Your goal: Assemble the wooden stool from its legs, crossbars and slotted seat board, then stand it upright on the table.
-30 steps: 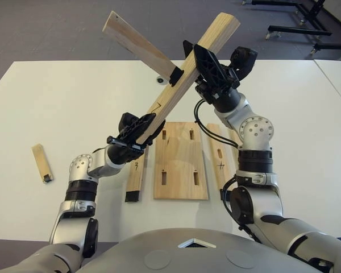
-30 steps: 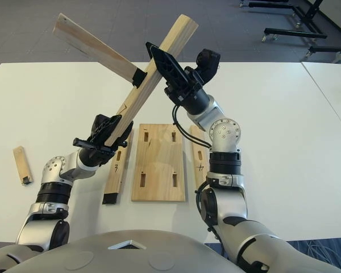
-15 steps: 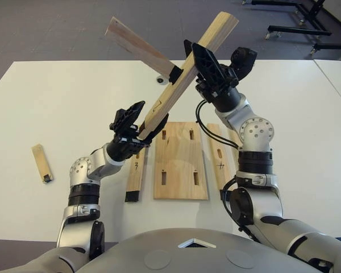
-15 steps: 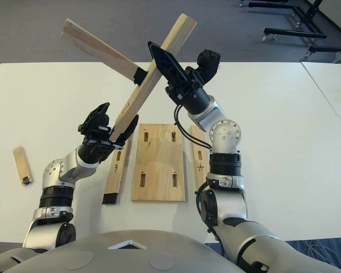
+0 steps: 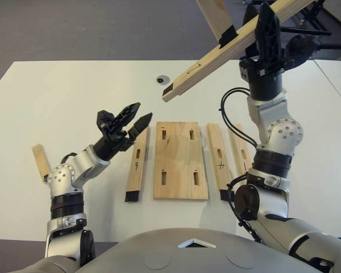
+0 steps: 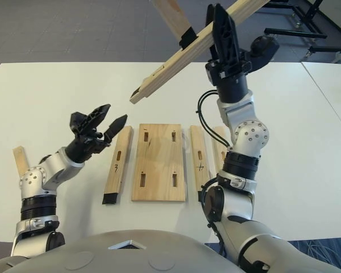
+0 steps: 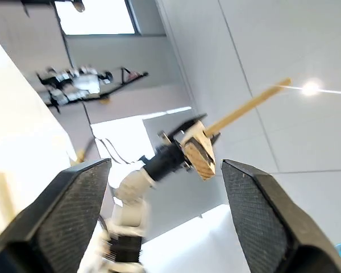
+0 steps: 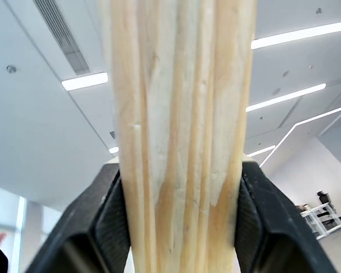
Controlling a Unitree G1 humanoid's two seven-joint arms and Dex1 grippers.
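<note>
Right end effector (image 5: 261, 35) clamps the long pale wooden leg with attached crossbar (image 5: 211, 68) high above the white desk (image 5: 57, 102), while left end effector (image 5: 142, 111), fingers spread wide, hovers beside the flat slotted wooden seat board (image 5: 180, 162) lying mid-desk.

Lab: white table (image 5: 57, 102), ceiling strip lights (image 8: 295, 34)

Handwritten marks only, pencilled on wood.
- Left slotted leg (image 5: 136, 162), flat on counter (image 5: 57, 96) just left of seat board (image 5: 181, 170): mark resembling "3", written beside slot, on side nearer robot.
- Right slotted leg (image 5: 218, 156), flat just right of seat board: cross mark, readable as "+" or "x", likewise placed beside slot.
- Raised leg (image 5: 216, 58), held above counter: faint pencil stroke near lower end, too faint to be read.
</note>
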